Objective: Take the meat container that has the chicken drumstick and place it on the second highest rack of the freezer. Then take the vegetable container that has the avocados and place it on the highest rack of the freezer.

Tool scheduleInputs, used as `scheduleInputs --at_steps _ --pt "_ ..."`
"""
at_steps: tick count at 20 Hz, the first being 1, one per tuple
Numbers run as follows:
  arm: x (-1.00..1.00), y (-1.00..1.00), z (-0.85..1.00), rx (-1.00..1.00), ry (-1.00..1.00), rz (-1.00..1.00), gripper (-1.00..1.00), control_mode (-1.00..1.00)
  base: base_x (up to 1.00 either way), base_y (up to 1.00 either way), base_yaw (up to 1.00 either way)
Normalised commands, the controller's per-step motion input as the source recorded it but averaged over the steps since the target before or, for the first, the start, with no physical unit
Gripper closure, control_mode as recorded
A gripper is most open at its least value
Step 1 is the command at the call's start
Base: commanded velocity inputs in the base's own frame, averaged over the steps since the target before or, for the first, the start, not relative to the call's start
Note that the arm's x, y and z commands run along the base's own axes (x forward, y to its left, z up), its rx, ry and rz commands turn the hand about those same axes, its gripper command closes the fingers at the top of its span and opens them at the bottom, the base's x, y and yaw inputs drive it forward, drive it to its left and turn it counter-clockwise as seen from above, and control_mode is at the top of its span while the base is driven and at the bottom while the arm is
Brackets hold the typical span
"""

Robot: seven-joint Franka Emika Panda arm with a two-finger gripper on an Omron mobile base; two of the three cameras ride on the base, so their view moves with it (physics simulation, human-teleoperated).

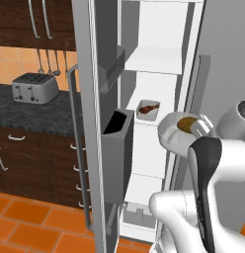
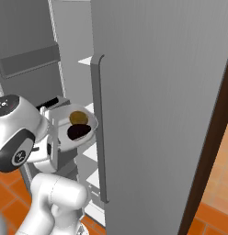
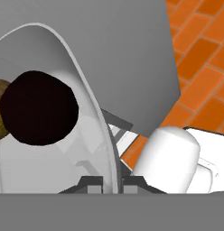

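Kitchen cabinets and a toaster (image 1: 35,88) stand far left, behind the open freezer (image 1: 159,59), whose door hangs wide toward you. You have the meat container (image 1: 148,109) already lying on a white shelf inside, one level below the top, its long side running front to back and the chicken drumstick (image 1: 150,107) lying slantwise in it.

Your gripper (image 3: 112,182) has its jaws pinched narrow on the rim of the vegetable container (image 2: 70,126), gripping the wall edge-on so the bowl hangs out to one side. You hold it just in front of the shelves, near the tray's level and tipped slightly; being round, it has no long axis. The avocados (image 2: 79,125) sit touching, the dark one nearer the grip, likely because the tilt settles them there.
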Motion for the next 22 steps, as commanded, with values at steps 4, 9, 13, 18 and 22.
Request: scheduleInputs --at_steps 4,9,13,18,22 --pt "0.13 0.38 0.46 0.0 -0.07 0.0 1.0 -1.0 0.0 0.0 0.0" --pt "0.67 0.32 0.64 0.0 -0.08 0.0 1.0 -1.0 0.0 0.0 0.0" --pt "0.78 0.3 0.53 0.0 -0.07 0.0 1.0 -1.0 0.0 0.0 0.0" --pt "0.74 0.07 0.44 0.0 -0.08 0.0 1.0 -1.0 0.0 0.0 0.0" --pt "0.57 0.0 0.35 0.0 -0.05 0.0 1.0 -1.0 0.0 0.0 0.0"
